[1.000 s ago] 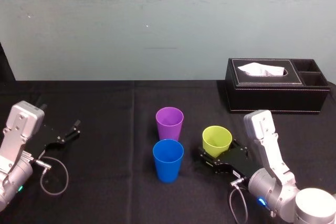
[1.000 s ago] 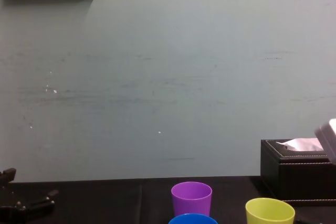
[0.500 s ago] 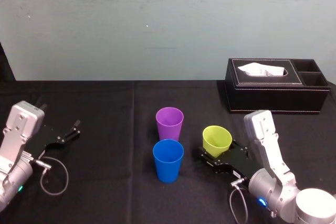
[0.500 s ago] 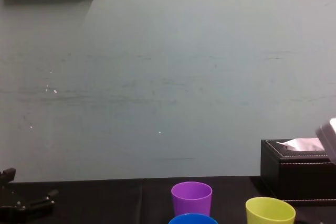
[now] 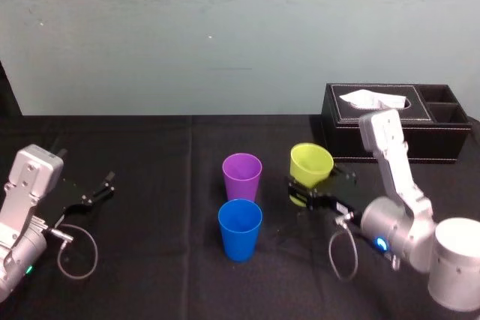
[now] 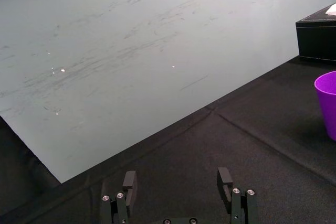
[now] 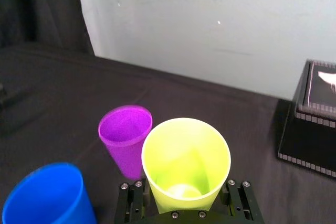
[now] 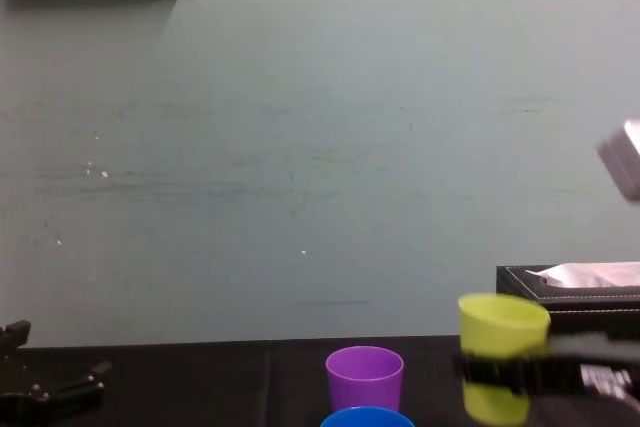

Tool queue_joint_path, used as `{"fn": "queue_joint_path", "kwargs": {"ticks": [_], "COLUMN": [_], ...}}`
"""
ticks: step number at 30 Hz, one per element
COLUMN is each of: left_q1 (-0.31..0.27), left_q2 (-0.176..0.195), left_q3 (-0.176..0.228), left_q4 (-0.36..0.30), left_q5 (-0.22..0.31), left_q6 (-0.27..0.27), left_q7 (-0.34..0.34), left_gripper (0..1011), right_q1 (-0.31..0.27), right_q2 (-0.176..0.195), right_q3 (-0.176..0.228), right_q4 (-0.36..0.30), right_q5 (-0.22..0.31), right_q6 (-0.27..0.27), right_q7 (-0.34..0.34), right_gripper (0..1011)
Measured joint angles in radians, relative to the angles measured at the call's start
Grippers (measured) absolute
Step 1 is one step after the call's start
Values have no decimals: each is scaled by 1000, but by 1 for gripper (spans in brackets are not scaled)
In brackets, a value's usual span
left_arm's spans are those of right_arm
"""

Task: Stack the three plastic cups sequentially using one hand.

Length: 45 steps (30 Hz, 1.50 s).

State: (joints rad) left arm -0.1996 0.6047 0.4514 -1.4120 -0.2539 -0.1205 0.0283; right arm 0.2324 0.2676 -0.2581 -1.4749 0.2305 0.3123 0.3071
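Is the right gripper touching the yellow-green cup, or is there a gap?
Touching. In the right wrist view, the right gripper has its fingers pressed against both sides of the yellow-green cup.

- The worktop (image 5: 150,155) is covered in black cloth and runs back to a pale green wall, with a crease running front to back left of centre.
- A purple cup (image 5: 242,176) stands upright near the middle.
- A blue cup (image 5: 240,228) stands upright just in front of it.
- A black tissue box (image 5: 394,133) sits at the back right, white tissue showing.
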Motion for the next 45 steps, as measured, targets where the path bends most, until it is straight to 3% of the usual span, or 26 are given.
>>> {"fn": "queue_joint_path", "kwargs": {"ticks": [5,11,27,45], "left_q1": [0,0,0,0], "left_q2": [0,0,0,0], "left_q3": [0,0,0,0], "left_q4": [0,0,0,0], "left_q5": [0,0,0,0], "left_q6": [0,0,0,0], "left_q7": [0,0,0,0], "left_gripper": [1000,1000,1000,1000], "right_q1": [75,143,278,306], "right_q2": [-2,-11,-64,-77], "right_q3": [-22,-58,-155,-194], "right_q4": [9,34,174,221], "right_q5": [12,11,-4,-3], "right_q6": [46,64,27,9], "right_q7": [13,24,52,71], "right_gripper": [716,716,716,716]}}
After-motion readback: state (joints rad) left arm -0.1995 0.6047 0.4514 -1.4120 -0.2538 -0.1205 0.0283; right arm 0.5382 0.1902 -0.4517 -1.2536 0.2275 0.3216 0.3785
